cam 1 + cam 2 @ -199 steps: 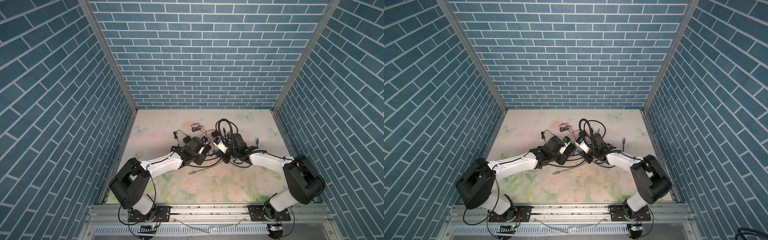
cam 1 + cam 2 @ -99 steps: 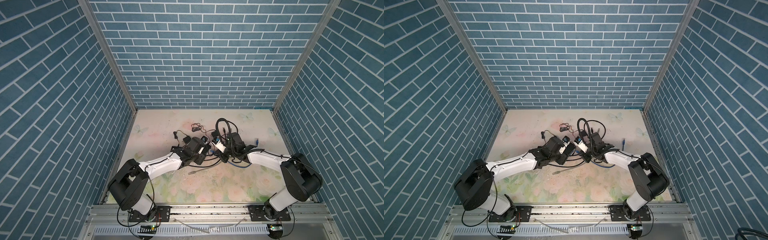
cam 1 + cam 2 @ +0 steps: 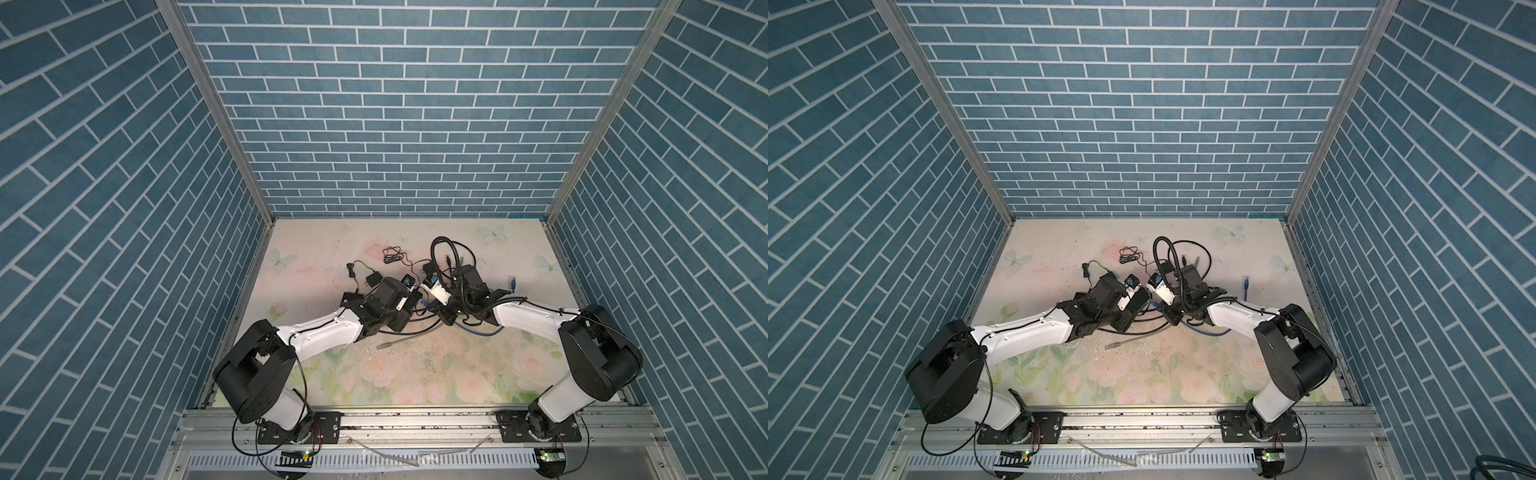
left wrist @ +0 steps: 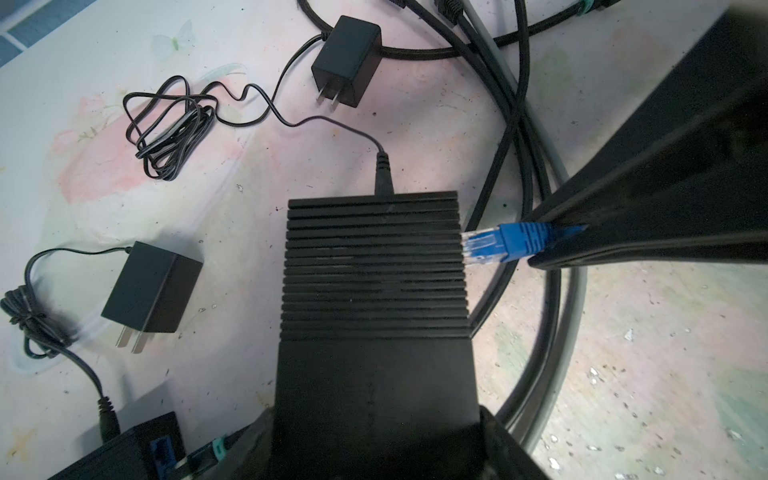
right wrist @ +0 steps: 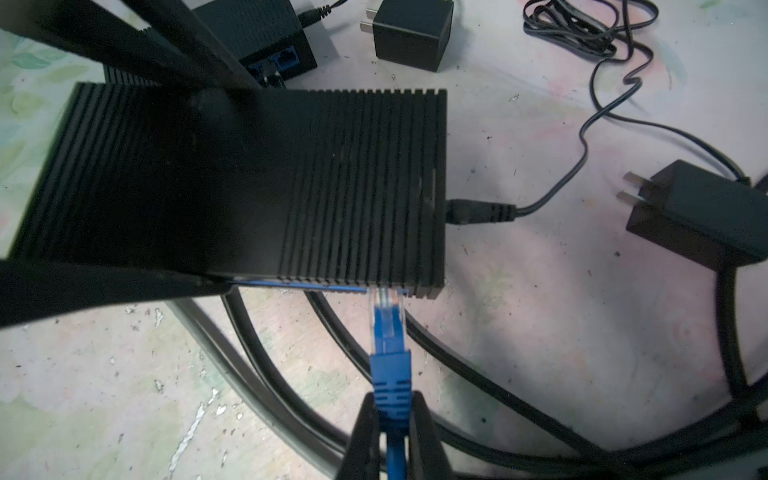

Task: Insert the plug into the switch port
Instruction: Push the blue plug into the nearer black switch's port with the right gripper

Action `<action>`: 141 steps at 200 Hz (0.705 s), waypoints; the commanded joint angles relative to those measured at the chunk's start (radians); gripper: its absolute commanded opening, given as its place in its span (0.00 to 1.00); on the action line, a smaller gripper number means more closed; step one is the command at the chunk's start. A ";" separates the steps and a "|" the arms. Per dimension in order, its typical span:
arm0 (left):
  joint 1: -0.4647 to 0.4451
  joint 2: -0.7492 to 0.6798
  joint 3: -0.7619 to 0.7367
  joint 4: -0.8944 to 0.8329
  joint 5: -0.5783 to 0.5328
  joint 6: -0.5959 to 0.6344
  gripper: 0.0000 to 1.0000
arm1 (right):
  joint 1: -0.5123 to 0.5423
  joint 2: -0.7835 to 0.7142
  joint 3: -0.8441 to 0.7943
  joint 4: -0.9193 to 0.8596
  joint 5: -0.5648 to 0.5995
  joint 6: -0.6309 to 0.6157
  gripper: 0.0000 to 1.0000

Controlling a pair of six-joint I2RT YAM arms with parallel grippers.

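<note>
- Meeting the switch [image 5: 353, 187] at its port face, the blue plug [image 5: 388, 328] sits mid-tabletop [image 3: 415, 374] between both arms. Its clear tip touches the switch's right side; how far in, cannot tell.
- Right jaws narrow, pinching the plug by its blue boot.
- Left jaws wide, clamped across the switch's ribbed body from the left.
- Thin power lead [image 4: 383, 174] seated in the switch's end away from the left jaws.
- Black adapter [image 4: 348, 62] and second adapter [image 4: 151, 286] lie loose nearby.
- Thick black cables [image 4: 528, 124] loop under the plug.
</note>
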 commanded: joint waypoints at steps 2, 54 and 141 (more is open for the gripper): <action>-0.028 -0.028 -0.012 0.035 0.052 0.021 0.30 | 0.004 0.013 0.063 0.051 0.007 0.046 0.00; -0.068 -0.011 -0.007 0.115 0.144 0.019 0.28 | 0.019 0.001 0.063 0.134 -0.022 0.059 0.00; -0.161 -0.030 -0.030 0.195 0.441 0.142 0.28 | 0.024 -0.030 0.058 0.311 -0.052 0.022 0.00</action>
